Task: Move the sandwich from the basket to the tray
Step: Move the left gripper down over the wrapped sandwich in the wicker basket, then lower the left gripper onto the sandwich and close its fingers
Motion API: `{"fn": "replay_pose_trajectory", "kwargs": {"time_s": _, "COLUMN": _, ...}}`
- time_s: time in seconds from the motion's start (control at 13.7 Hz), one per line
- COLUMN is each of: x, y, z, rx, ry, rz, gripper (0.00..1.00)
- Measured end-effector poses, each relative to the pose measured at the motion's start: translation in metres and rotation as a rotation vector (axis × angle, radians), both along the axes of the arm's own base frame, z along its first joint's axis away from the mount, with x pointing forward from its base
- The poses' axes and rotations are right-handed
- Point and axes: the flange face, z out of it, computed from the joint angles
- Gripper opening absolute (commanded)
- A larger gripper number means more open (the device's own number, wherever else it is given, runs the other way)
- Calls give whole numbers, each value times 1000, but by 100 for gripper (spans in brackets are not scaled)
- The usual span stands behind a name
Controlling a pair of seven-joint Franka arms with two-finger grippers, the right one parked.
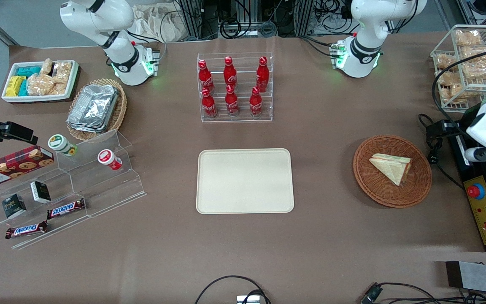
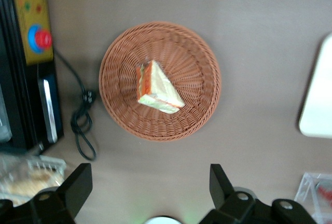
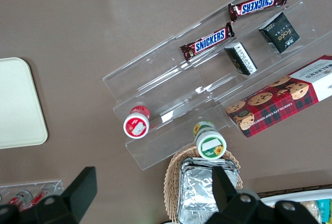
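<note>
The sandwich (image 1: 391, 167), a pale wedge in clear wrap with red and orange filling at its edge, lies in the round reddish-brown wicker basket (image 1: 367, 177). Both also show in the left wrist view: sandwich (image 2: 157, 88), basket (image 2: 197, 58). The cream-beige tray (image 1: 245, 180) lies flat and bare at the table's middle, toward the parked arm's end from the basket. My left gripper (image 1: 485, 139) hangs high above the table beside the basket, at the working arm's end. In the wrist view it (image 2: 149, 182) is wide open and empty, apart from the basket.
A black control box with a red button (image 1: 476, 192) and a cable (image 1: 435, 156) lie beside the basket. A white wire rack of bagged snacks (image 1: 466, 63) stands farther back. A clear rack of red bottles (image 1: 234, 88) stands farther from the camera than the tray.
</note>
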Motion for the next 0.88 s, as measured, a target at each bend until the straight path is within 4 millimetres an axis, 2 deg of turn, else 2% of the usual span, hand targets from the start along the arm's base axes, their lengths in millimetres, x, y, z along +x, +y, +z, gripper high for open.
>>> {"fn": "replay_pose_trajectory", "kwargs": {"time_s": 0.22, "x": 4, "y": 10, "z": -41, "rx": 8, "ry": -61, "rz": 233, "gripper": 100}}
{"fn": "replay_pose_trajectory", "kwargs": {"time_s": 0.44, "x": -2, "y": 21, "z": -103, "rx": 3, "ry": -132, "rz": 449, "gripper": 100}}
{"fn": "replay_pose_trajectory", "kwargs": {"time_s": 0.73, "x": -31, "y": 20, "z": -200, "rx": -7, "ry": -189, "rz": 517, "gripper": 100}}
{"fn": "replay_pose_trajectory", "kwargs": {"time_s": 0.88, "x": -46, "y": 30, "z": -235, "rx": -1, "ry": -169, "rz": 540, "gripper": 100}}
